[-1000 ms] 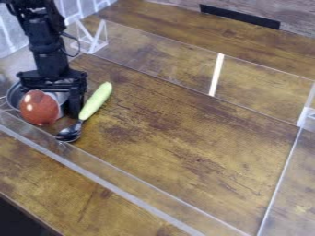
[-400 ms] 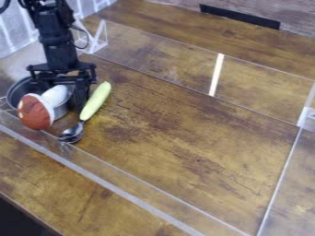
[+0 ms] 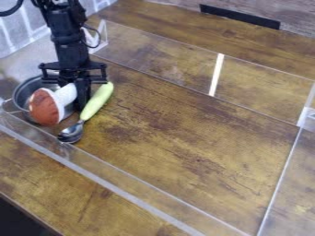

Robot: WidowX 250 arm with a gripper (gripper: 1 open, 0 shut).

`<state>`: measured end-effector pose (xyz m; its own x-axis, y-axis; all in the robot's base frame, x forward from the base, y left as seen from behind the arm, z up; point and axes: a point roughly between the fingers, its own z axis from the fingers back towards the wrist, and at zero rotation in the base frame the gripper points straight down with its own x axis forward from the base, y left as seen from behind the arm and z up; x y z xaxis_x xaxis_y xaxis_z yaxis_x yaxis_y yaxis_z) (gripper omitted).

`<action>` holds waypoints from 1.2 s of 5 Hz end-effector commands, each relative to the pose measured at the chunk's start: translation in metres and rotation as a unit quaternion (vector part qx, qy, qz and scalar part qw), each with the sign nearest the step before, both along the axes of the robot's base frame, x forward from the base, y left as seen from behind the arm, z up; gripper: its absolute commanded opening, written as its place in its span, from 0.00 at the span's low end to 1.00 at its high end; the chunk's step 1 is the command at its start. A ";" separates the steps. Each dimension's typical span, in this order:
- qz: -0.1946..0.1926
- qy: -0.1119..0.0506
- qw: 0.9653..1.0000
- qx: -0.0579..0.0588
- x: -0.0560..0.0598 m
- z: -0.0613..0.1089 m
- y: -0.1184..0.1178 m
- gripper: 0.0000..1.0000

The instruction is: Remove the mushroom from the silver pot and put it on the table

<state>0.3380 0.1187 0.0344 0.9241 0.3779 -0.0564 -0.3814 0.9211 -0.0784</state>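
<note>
My gripper (image 3: 68,88) points straight down at the left edge of the table (image 3: 185,129), right over the mushroom (image 3: 50,104). Jaws look pulled in narrow around the white stem, w/ the stem's top between them; contact itself is too small to see clearly, so a grip on the stem is my read, not a certainty.

Mushroom is tipped over: red-brown cap low and toward the camera, white stem angled up toward my fingers. It sits at or over the rim of the pot (image 3: 22,92), whose silver rim and inside show around it. Can't tell if the cap rests on the pot or hangs clear.

Handling, as I judge it: toy, prob. light plastic, stiff, smooth and a bit slippery. Not fragile. The domed cap would slide out of a pinch; the stem is the straighter part, so that's the place to hold. Cap-heavy, so it may swing or pivot in the jaws.

Spoon (image 3: 88,106) lies just beside it on the right; keep clear of it.
</note>
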 end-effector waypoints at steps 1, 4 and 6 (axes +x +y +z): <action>-0.017 -0.050 0.999 0.004 -0.001 0.051 -0.002 0.00; -0.055 -0.081 0.993 -0.064 0.010 0.131 -0.061 0.00; -0.045 -0.077 0.993 -0.082 -0.004 0.131 -0.105 0.00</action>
